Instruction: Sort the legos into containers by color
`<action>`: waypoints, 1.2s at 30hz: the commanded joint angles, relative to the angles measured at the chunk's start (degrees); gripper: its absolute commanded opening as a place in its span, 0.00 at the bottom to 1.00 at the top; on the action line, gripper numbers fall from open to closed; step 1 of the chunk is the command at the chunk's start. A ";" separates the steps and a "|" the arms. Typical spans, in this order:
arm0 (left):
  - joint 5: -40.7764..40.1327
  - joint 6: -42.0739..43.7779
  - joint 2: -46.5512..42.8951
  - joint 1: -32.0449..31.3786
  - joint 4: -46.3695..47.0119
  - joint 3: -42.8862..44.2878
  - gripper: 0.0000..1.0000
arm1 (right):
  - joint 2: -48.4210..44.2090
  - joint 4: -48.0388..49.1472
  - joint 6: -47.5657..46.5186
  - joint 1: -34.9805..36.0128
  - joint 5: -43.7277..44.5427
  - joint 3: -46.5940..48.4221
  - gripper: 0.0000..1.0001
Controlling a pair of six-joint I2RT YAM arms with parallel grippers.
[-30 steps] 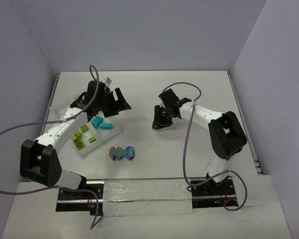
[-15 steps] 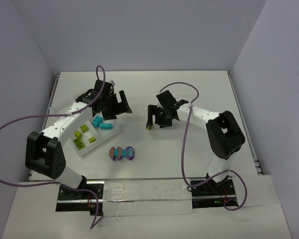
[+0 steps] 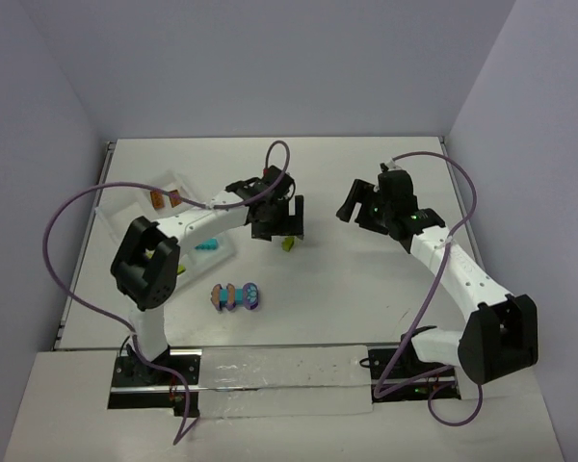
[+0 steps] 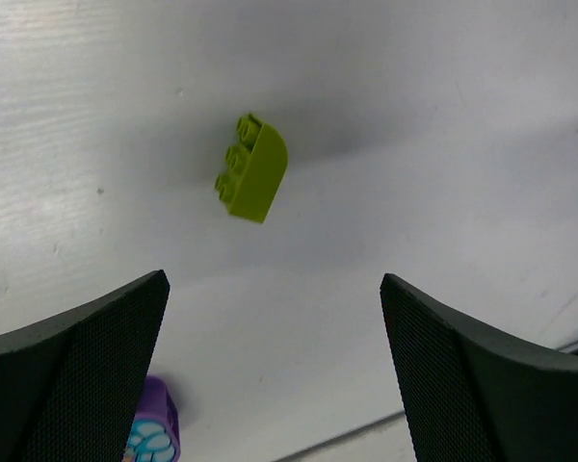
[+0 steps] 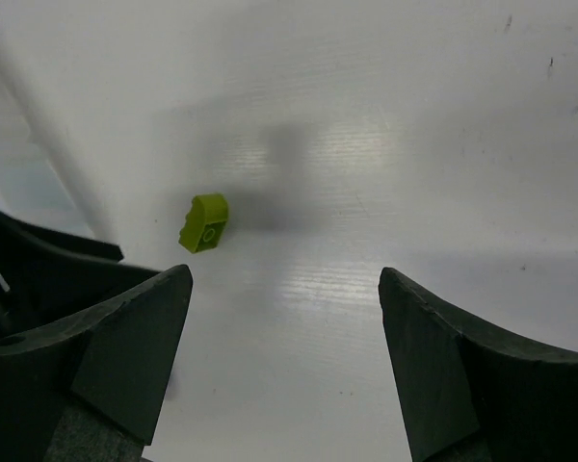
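Lime-green rounded plastic brick (image 4: 251,168), loose at counter (image 3: 366,289) centre.
Your left pincer (image 4: 273,289) spread above it, likely for pickup; right pincer (image 5: 284,279) spread, empty.

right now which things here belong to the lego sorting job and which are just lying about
Job: lime green plastic brick; multicoloured snapped-together brick cluster; shallow white plastic tray holding orange bricks and turquoise bricks.
Lying about: only the arms' purple cables.

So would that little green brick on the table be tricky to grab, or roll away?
Probably stiff and light: the lime brick looks like small hard plastic. One edge is rounded, so a nudge might rock or skid it on the smooth table.
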 commanded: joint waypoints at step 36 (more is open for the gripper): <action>-21.65 -0.73 -13.44 13.85 -16.01 1.68 0.00 | 2.45 2.74 -0.73 -1.00 -2.21 1.78 0.86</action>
